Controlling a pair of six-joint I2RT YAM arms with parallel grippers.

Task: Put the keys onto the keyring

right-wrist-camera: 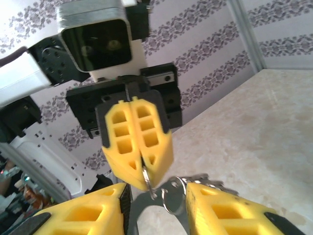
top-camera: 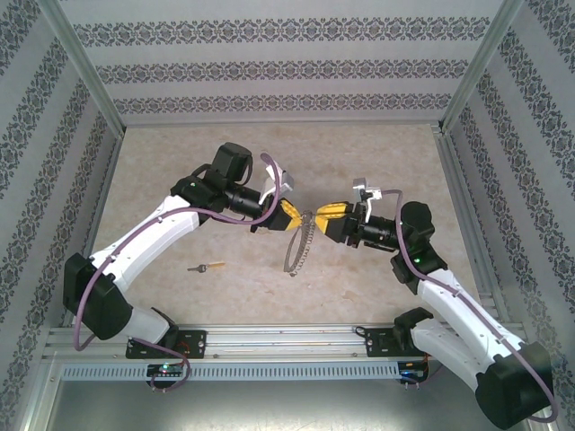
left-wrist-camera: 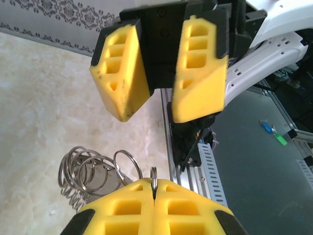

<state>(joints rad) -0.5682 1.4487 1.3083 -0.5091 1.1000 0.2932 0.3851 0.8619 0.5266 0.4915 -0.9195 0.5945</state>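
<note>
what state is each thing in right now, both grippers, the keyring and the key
left gripper: shut, pinching one ring of the keyring
right gripper: open, jaws apart, facing the left gripper
keyring: held at its top end, the rest dangling below
key: lying flat on the table, loose, not on the keyring

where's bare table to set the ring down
Free: the far strip of beige stone-look table along the patterned back wall; also the near middle, between the small brass key and the aluminium rail. Crowded: centre, where yellow jaws meet at the grey coiled keyring.
</note>
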